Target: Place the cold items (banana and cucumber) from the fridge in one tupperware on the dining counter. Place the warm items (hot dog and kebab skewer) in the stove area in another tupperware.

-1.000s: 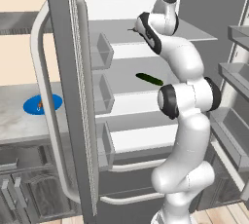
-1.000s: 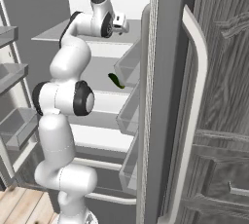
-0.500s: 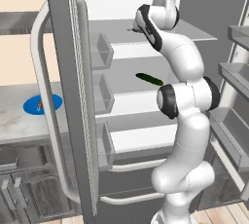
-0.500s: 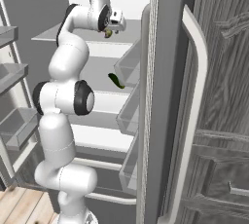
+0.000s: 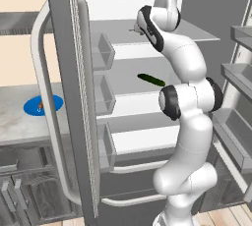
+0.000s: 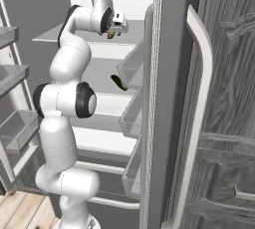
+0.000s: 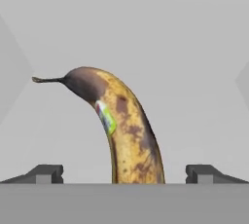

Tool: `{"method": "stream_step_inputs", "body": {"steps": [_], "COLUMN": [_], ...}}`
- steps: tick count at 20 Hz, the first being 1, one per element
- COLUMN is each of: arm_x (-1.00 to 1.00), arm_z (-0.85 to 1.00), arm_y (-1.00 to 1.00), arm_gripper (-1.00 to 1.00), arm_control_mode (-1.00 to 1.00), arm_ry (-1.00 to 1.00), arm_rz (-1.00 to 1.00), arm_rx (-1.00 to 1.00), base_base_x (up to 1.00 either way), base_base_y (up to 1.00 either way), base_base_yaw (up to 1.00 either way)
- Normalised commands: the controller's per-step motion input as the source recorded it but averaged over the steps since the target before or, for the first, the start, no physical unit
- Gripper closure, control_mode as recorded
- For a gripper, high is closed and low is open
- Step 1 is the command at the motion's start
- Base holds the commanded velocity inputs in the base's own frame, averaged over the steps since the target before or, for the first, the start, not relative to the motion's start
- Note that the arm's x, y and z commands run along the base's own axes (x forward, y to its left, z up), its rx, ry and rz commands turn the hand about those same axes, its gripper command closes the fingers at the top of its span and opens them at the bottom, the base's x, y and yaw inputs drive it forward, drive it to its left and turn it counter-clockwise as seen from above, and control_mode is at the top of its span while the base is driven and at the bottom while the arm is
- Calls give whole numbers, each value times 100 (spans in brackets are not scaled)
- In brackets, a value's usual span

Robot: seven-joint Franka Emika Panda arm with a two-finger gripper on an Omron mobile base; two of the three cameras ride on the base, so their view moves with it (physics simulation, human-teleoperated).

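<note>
A brown-spotted yellow banana [image 7: 129,140] with a small sticker lies on the fridge's top shelf [image 5: 194,33], its stem pointing left in the hand view. My gripper [image 7: 124,172] is open, one fingertip on each side of the banana's near end, not touching it. In the base views the gripper [image 5: 137,27] [image 6: 117,28] reaches over that top shelf, and a bit of the banana [image 6: 110,35] shows below the hand. A dark green cucumber [image 5: 151,79] [image 6: 118,82] lies on the shelf below. Tupperware, hot dog and kebab skewer are out of view.
The open fridge door [image 5: 69,97] with its bins [image 5: 103,102] stands close on the left of the arm, and shows at the left edge of the right base view. A blue plate [image 5: 43,105] sits on the counter beyond it. The other open door's bins hang on the right.
The hand has shifted only slightly over the top shelf. The jaws stayed open; the cucumber has not moved.
</note>
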Motion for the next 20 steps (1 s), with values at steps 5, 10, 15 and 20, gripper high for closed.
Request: {"method": "stream_step_inputs", "body": {"steps": [5, 10, 15, 20], "arm_x": [0, -4, 0, 0], "arm_z": [-4, -14, -6, 0], "arm_y": [0, 0, 2, 3], "arm_gripper": [-100, 100, 100, 100], "arm_control_mode": [-100, -100, -100, -100], "arm_ry": [3, 7, 1, -21], "arm_rz": [2, 2, 2, -1], "arm_rx": [0, 0, 0, 0], "base_base_x": [0, 0, 0, 0], "base_base_y": [0, 0, 0, 0], "base_base_yaw": [0, 0, 0, 0]}}
